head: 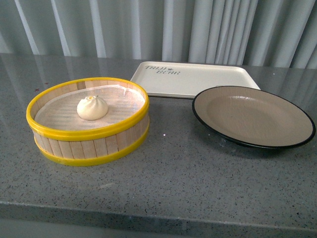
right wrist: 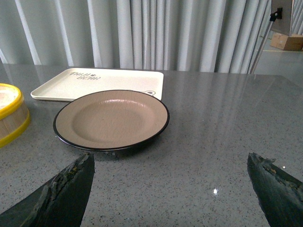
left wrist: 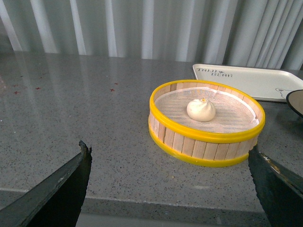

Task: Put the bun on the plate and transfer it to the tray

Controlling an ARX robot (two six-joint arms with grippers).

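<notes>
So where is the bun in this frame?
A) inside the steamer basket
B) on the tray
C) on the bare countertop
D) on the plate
A: the bun sits on the white liner inside the yellow-rimmed steamer basket, while the plate and tray hold nothing.

bun (head: 92, 107): white, pale yellow on pleated top
plate (head: 252, 116): taupe-grey inside, black rim
tray (head: 198, 79): cream-white, dark lettering, faint bear line drawing at one edge
steamer basket (head: 89, 146): yellow hoops top and bottom, pale wood vertical slats between
basket liner (head: 119, 106): white, fine ribbed weave
countertop (head: 173, 183): grey, fine light speckle, few small red specks
curtain (head: 198, 29): pale grey-white, vertical folds
</notes>
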